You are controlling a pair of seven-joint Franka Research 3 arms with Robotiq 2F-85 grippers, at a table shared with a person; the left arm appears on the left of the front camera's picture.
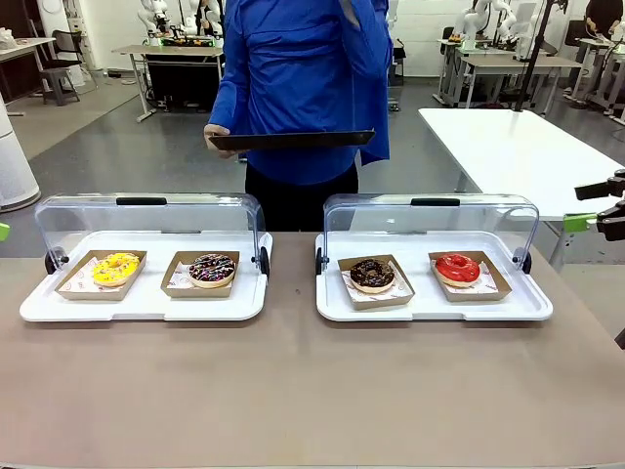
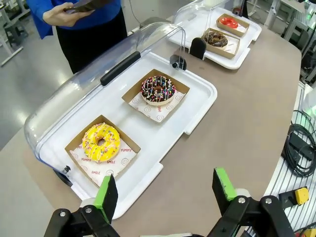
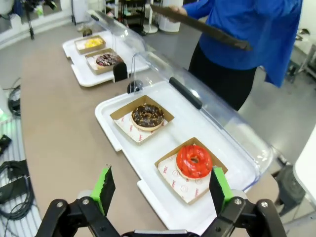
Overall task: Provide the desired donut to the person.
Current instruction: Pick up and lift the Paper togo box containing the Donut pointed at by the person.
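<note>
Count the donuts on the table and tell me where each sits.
4. Left tray: yellow donut on its left, sprinkled donut on its right. Right tray: dark chocolate donut on its left, red donut on its right. None appears hidden.

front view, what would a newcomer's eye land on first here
Four bright donuts: a yellow donut and a sprinkled donut on the left white tray, a chocolate donut and a red donut on the right white tray. Beyond them the person in blue holds a dark tray.
</note>
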